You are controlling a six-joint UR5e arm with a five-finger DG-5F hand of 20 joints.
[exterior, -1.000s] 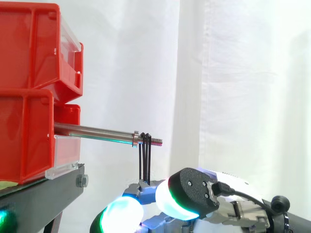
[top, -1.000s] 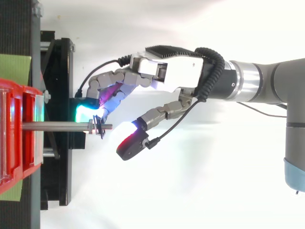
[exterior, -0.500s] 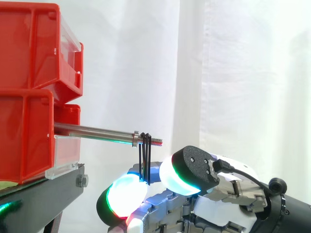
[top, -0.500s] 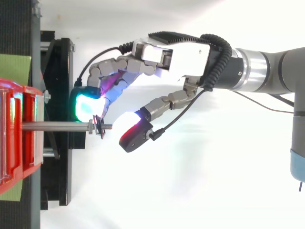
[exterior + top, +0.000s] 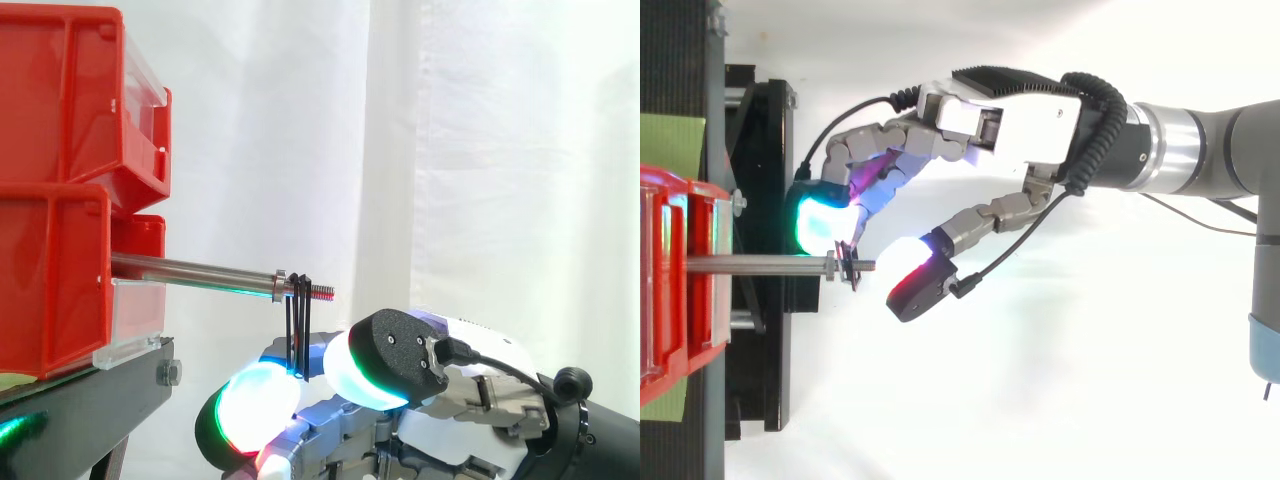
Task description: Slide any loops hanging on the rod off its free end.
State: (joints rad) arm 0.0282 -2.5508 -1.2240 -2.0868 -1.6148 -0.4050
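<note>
Hand [image 5: 1030,100] sits beneath loops [image 5: 298,330] on rod [image 5: 190,269] from red bin [image 5: 50,290].

Red bins [image 5: 60,120], a black stand [image 5: 80,410] and a white curtain [image 5: 480,150] framed the scene. The rod [image 5: 190,270] was silver-grey, its threaded tip tinged red, and the loops [image 5: 298,330] were black. The hand [image 5: 1030,125] was grey, white and black, glowing white, green, cyan and red. A green patch [image 5: 670,145] showed by the bins.
</note>
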